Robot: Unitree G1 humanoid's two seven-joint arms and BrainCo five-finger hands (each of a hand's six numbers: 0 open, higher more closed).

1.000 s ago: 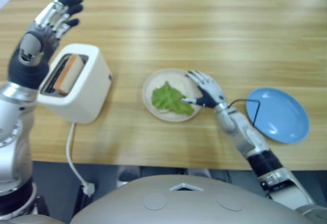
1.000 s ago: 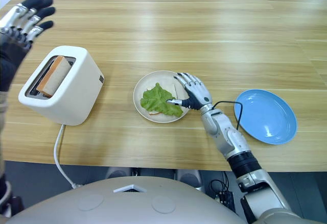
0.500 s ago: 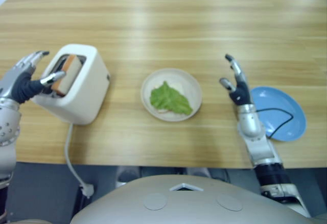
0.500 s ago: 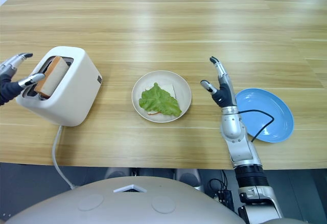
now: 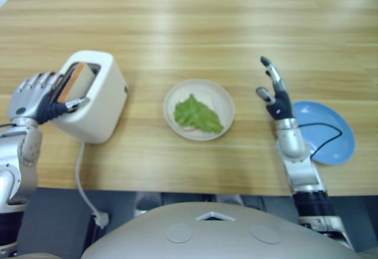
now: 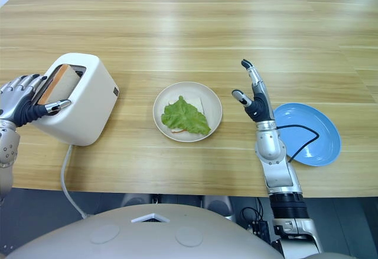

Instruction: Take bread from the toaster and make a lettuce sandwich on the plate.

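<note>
A white toaster (image 6: 80,102) stands at the table's left with a bread slice (image 6: 60,83) upright in its slot. My left hand (image 6: 23,100) is at the toaster's left top, fingers open behind the slice's near end and thumb in front of it. A cream plate (image 6: 188,86) in the middle holds a lettuce leaf (image 6: 186,116) lying on a bread slice (image 6: 204,103). My right hand (image 6: 255,96) is raised to the right of that plate, fingers straight, holding nothing.
A blue plate (image 6: 316,130) lies at the right near the front edge, with a black cable (image 6: 300,148) from my right arm looping over it. The toaster's white cord (image 6: 64,173) hangs over the front edge. The far half of the wooden table (image 6: 189,22) is bare.
My right hand lifted off the lettuce plate and moved right, upright and open. My left hand dropped from above the toaster to its slot and is now open around the bread slice.
</note>
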